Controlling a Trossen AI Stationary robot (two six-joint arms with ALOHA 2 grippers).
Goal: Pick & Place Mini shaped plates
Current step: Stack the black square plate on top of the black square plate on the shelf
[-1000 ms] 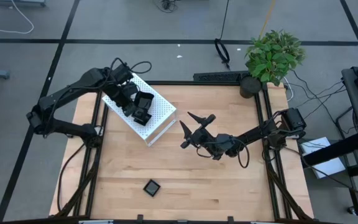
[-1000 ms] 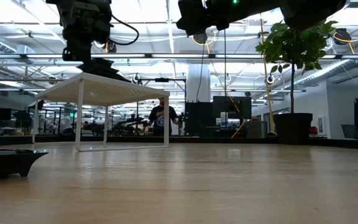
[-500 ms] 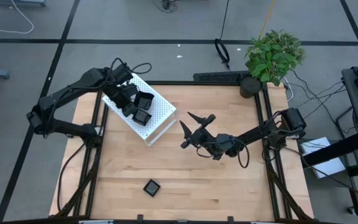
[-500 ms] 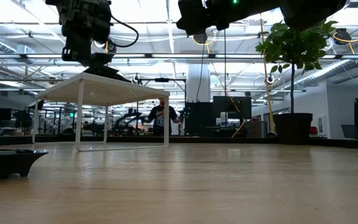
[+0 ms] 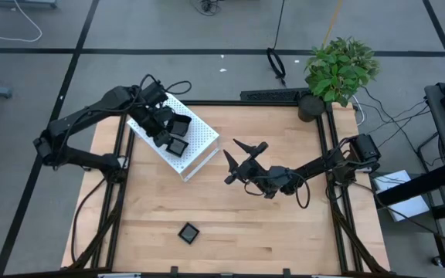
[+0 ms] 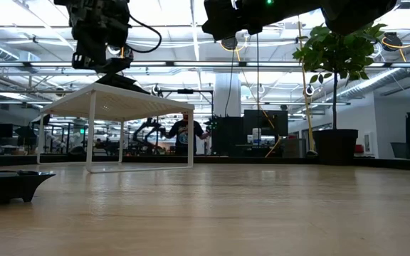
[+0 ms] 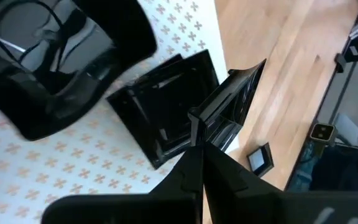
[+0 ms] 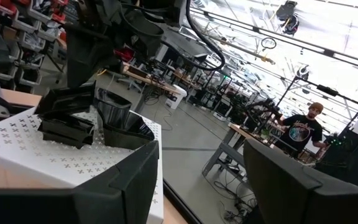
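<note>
Left gripper [image 5: 178, 140] hovering over white perforated box [image 5: 199, 139] at far left of wooden table [image 5: 284, 232] — fingers [image 7: 194, 168] pressed together, pinching rim of a tilted square mini plate [image 7: 232, 102]. Sitting flat just beside it on the box, another square plate [image 7: 163, 109]; more black dishes [image 8: 82, 118] clustering on the box top toward its far end. Lying alone near the table's front edge, well apart from the box, one square plate [image 5: 188, 232]. Right gripper [image 5: 232, 162] waiting above table centre — fingers [image 8: 294, 186] spread wide, holding nothing. Standing at far right corner, potted plant [image 5: 340, 71]. Showing in the room beyond, person [image 6: 184, 135].
</note>
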